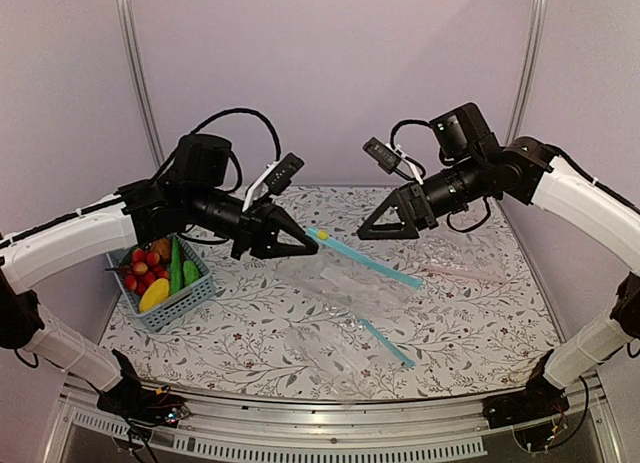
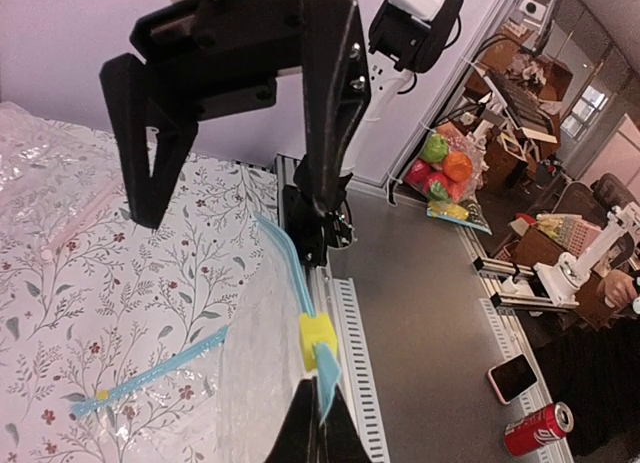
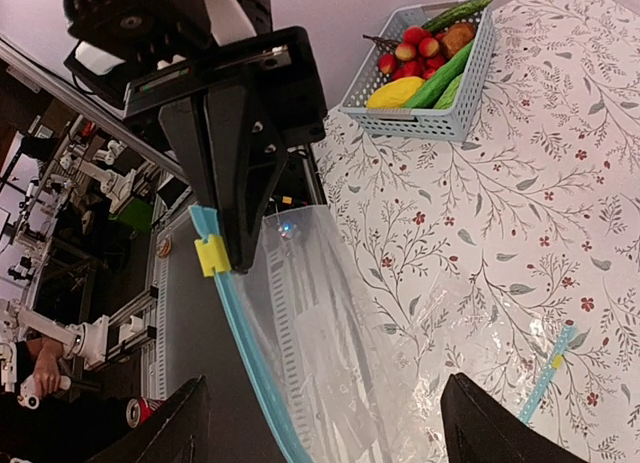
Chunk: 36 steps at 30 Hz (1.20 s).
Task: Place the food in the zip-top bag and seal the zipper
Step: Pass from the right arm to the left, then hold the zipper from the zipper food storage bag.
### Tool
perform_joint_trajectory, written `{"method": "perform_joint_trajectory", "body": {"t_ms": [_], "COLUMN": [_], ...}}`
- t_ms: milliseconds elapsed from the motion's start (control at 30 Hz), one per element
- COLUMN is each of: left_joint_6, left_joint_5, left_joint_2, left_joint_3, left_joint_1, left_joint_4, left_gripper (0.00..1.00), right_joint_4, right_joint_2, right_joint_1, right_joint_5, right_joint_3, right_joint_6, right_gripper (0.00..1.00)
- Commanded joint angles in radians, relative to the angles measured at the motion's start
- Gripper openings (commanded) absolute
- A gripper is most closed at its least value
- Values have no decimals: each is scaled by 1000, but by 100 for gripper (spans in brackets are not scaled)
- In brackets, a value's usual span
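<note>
On the left of the flowery table, the yellow food and green food sit in a basket. Mid-frame, the left gripper pinches the big bag's blue strip in the air. Below it, the small zip-top bag lies flat and is hard to see. The right gripper hangs open. Pale walls stand close on three sides.

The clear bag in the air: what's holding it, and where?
The left gripper pinches the larger clear bag by its blue zipper strip, beside the yellow slider. The right gripper holds nothing.
</note>
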<state>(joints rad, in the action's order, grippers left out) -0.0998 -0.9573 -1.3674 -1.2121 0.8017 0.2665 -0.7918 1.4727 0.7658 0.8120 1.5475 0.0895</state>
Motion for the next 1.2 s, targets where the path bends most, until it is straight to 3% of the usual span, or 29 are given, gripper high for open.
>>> {"method": "perform_joint_trajectory", "body": {"t_ms": [0, 267, 400, 700, 967, 1167], "left_joint_6": [41, 68, 75, 80, 80, 80], "left_joint_5": [-2, 55, 51, 42, 19, 17], "left_joint_2": [-9, -34, -53, -62, -61, -60], "left_joint_3": [5, -11, -24, -30, -33, -33], "left_joint_1": [35, 39, 40, 37, 37, 37], "left_joint_4": [50, 101, 128, 139, 145, 146], "left_gripper": [0, 0, 0, 0, 0, 0], "right_joint_4": [124, 161, 168, 182, 177, 176], "right_joint_2": [-5, 86, 120, 150, 158, 163], "right_joint_1": [18, 81, 102, 119, 119, 119], "right_joint_5": [-83, 41, 86, 120, 118, 137], "right_joint_3": [-19, 39, 51, 48, 36, 32], "right_joint_6": [39, 37, 42, 50, 39, 40], "right_gripper": [80, 72, 58, 36, 37, 26]}}
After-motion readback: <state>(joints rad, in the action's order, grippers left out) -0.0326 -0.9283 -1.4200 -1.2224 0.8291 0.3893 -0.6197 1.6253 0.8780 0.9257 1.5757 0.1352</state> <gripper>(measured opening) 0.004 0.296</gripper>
